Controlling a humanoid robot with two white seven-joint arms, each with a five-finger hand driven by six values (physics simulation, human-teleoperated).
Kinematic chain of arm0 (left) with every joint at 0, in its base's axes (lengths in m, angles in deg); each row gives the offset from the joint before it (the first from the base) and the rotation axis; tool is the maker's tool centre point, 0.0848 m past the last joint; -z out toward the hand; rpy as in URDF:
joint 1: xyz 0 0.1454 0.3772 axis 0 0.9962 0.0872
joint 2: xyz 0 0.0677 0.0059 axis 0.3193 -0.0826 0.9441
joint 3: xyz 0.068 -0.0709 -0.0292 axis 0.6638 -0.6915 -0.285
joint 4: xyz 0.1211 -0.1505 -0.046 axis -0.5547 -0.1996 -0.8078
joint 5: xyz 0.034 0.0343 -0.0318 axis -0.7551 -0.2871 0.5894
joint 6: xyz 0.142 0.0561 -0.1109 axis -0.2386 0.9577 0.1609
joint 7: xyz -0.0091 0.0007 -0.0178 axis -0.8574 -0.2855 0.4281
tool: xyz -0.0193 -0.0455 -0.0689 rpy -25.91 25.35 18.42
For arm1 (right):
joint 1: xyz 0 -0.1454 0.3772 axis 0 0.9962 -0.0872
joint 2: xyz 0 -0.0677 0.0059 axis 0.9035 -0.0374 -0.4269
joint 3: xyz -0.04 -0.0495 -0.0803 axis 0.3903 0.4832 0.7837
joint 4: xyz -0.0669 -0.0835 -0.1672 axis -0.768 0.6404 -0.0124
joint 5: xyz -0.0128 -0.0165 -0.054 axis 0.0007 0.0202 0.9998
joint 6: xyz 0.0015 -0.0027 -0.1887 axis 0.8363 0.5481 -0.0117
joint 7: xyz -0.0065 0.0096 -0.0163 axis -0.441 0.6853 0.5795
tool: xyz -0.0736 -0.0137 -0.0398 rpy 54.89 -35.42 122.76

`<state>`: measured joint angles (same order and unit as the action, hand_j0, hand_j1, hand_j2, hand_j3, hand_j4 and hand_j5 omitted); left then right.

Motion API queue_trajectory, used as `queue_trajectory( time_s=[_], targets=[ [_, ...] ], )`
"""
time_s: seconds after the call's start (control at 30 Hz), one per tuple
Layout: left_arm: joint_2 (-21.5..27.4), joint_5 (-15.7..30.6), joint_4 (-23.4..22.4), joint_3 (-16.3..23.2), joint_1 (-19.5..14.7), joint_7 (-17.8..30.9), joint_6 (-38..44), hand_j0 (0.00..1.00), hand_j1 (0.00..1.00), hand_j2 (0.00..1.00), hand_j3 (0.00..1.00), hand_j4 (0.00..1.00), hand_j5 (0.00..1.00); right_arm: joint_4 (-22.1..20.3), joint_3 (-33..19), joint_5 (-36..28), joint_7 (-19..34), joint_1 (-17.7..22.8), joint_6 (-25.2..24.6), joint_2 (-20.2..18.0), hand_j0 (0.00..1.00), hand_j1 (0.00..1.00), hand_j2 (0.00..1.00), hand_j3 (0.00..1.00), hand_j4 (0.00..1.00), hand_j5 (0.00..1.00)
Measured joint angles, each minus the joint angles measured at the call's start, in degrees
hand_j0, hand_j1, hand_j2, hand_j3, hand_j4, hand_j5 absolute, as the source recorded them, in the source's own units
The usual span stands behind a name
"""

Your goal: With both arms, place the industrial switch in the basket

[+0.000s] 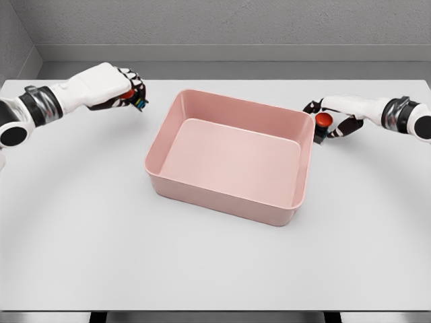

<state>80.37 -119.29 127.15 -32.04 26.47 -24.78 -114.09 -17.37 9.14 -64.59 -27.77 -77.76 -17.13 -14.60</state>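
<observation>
Head view: white tabletop (pixel 215 269) with a pink rectangular plastic basket (pixel 296 171) at centre, nothing inside. Left hand (pixel 118 91) just off the basket's far-left corner, fingers (pixel 135 87) curled around a small red-capped industrial switch (pixel 129 96) with a coloured tip. Right hand (pixel 333 118) beside the basket's right rim, fingers clamped on a second red-buttoned black switch (pixel 323 124). Grasp step apparently done; carrying step in hand. Next: lift both clear of the rim, bring inward over the basket, then release.
</observation>
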Motion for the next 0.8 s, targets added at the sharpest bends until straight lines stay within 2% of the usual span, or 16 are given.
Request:
queue_trajectory(
  time_s=[0.2,0.33,0.4,0.5,0.67,0.8],
  targets=[
    [0.63,0.76,6.6,-0.01,0.18,0.03,-0.01,0.32,0.32,0.32,0.32,0.32,0.32,0.32,0.08,-0.01,-0.01,0.0,0.03,0.0,0.72,0.72,0.72,0.72,0.72,0.72],
    [0.76,1.24,11.08,-0.09,1.49,0.12,-0.02,0.32,0.32,0.32,0.32,0.32,0.32,0.81,0.07,0.0,-0.01,0.0,0.09,-0.02,0.66,0.66,0.66,0.66,0.66,0.66],
    [0.74,1.46,12.9,-0.14,1.67,0.21,-0.04,0.32,0.32,0.32,0.32,0.32,0.32,0.97,0.07,0.01,-0.01,0.0,0.13,-0.03,0.59,0.59,0.59,0.59,0.59,0.59],
    [0.47,1.54,15.15,-0.17,1.85,0.36,-0.05,0.32,0.32,0.32,0.32,0.32,0.32,1.18,0.06,-0.02,-0.02,-0.09,0.15,-0.02,0.57,0.57,0.57,0.57,0.57,0.57],
    [-1.6,0.97,16.61,0.27,2.72,0.56,-0.03,0.32,0.32,0.32,0.32,0.32,0.32,1.66,0.06,-0.04,-0.04,-0.35,0.21,0.05,0.53,0.53,0.53,0.53,0.53,0.53],
    [-7.28,-2.81,14.13,0.65,3.25,0.62,-0.02,0.33,0.33,0.33,0.33,0.33,0.33,2.64,-0.11,-0.02,-0.07,-1.14,0.29,0.03,0.53,0.53,0.53,0.53,0.53,0.53]
  ],
)
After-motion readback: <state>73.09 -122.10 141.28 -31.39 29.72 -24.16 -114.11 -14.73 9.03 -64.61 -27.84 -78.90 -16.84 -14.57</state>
